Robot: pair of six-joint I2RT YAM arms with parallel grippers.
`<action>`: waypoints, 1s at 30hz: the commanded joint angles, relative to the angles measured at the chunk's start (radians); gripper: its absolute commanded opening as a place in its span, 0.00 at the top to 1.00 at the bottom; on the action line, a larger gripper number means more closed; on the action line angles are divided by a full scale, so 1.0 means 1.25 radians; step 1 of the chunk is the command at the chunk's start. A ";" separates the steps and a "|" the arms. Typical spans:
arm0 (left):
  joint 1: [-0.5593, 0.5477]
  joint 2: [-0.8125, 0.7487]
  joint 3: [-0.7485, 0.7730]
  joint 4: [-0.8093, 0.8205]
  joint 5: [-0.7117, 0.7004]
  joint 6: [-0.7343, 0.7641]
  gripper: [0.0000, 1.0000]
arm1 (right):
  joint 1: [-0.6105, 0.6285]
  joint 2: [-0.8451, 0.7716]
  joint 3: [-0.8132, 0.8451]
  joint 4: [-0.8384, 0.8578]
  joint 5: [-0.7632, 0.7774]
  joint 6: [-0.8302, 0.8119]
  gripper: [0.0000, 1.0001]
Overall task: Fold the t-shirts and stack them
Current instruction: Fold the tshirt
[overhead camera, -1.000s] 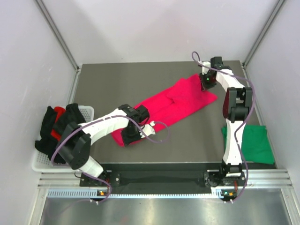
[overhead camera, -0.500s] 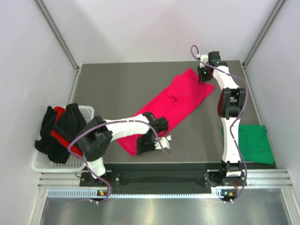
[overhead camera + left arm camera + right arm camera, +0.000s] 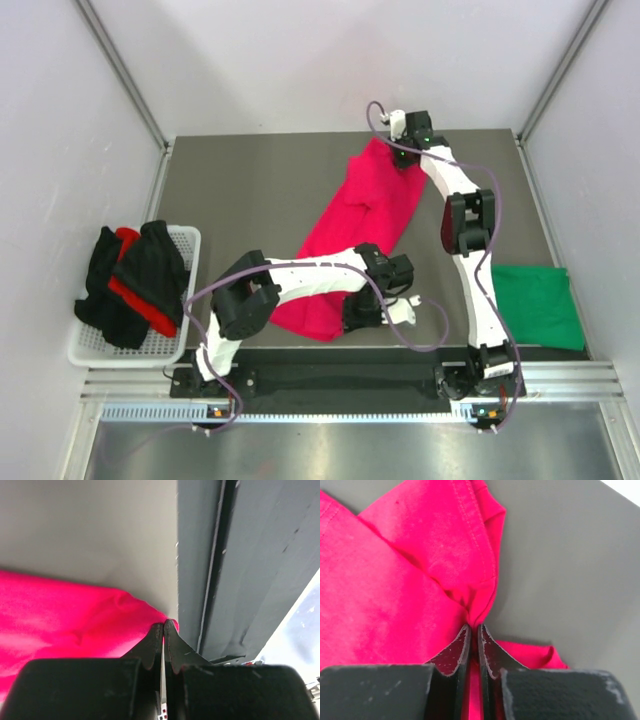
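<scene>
The crimson-pink t-shirt (image 3: pixel 345 235) lies stretched as a long strip from the table's near middle to its far middle. My left gripper (image 3: pixel 362 310) is shut on the shirt's near end (image 3: pixel 100 620) by the table's front edge. My right gripper (image 3: pixel 398 160) is shut on a bunched fold at the shirt's far end (image 3: pixel 420 580). A folded dark green t-shirt (image 3: pixel 538 305) lies flat at the near right. Black and red t-shirts (image 3: pixel 135 280) are heaped in the basket on the left.
A white plastic basket (image 3: pixel 95 345) stands at the table's left edge and holds the heap. The table's dark front edge and rail (image 3: pixel 240 570) run close beside my left gripper. Grey walls enclose the table on three sides.
Both arms have swung the pink shirt round: my left gripper pulled its near end rightward along the front edge, and my right gripper carried the far end leftward along the back.
</scene>
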 commanded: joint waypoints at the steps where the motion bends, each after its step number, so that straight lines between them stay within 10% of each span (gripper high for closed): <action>1: -0.023 0.017 0.046 -0.033 0.035 -0.009 1.00 | 0.021 -0.014 -0.001 0.076 0.008 0.000 1.00; 18: -0.096 0.107 0.207 -0.040 0.057 -0.041 1.00 | 0.098 0.025 0.060 0.353 0.072 -0.022 1.00; 23: -0.103 0.158 0.294 -0.044 0.046 -0.052 1.00 | 0.110 0.015 0.069 0.364 0.051 -0.013 0.48; 30: -0.104 0.114 0.303 -0.017 -0.013 -0.071 0.76 | 0.078 -0.166 -0.046 0.362 0.059 -0.001 0.34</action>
